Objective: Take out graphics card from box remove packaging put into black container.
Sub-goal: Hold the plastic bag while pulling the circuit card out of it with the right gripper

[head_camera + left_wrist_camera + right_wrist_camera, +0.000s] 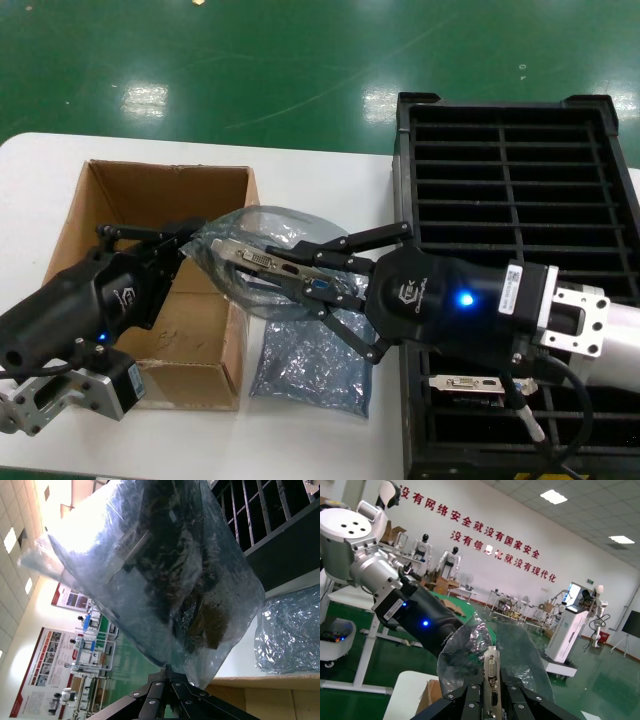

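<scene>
The graphics card (255,260) hangs over the gap between the box (150,200) and the black container (520,190), still partly inside the packaging (245,290). My right gripper (306,278) is shut on its silver port bracket (491,672), with one finger on each side. My left gripper (195,240) is shut on the opposite end of the packaging (160,580), above the box's open inside. In the left wrist view the dark board shows through the translucent bag, and the closed fingertips (167,672) pinch the bag's edge.
A second, empty silver bag (310,365) lies on the white table (330,180) between the box and the container. Another card's bracket (465,385) stands in a near slot of the container, under my right arm. The box floor (190,330) looks bare.
</scene>
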`<state>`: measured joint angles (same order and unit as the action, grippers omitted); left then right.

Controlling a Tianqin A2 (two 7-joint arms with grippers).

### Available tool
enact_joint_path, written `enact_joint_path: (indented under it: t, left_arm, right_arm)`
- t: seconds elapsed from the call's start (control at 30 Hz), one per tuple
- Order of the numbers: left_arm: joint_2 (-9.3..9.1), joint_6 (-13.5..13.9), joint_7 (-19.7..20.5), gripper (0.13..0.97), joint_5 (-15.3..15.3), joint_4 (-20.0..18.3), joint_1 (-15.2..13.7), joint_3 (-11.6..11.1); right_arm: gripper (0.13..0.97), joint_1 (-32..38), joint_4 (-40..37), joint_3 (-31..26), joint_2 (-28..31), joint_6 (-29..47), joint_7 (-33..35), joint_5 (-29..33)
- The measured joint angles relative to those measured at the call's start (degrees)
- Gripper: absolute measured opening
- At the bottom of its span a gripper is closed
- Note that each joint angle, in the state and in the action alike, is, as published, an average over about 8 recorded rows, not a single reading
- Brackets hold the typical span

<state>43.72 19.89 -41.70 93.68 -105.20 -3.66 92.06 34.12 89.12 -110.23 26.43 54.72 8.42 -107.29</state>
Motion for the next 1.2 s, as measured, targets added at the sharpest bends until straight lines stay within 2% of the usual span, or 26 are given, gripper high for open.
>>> enact_joint_path:
  t: [0.53, 0.87, 1.2]
  left_arm:
    - [-0.01, 0.0, 0.0, 0.139, 0.0, 0.0, 0.0, 0.0]
    - [0.00, 0.0, 0.0, 0.139, 0.0, 0.0, 0.0, 0.0]
    - [0.00, 0.0, 0.0, 0.139, 0.0, 0.0, 0.0, 0.0]
  right_arm:
    - [0.186, -1.0, -0.8, 1.1, 0.4, 0.7, 0.3, -1.6]
    - [0.186, -3.5, 3.9, 1.1, 2.2, 0.9, 1.4, -1.1]
    - [0.186, -7.1, 10.2, 4.2, 4.2, -1.1, 2.5, -2.3]
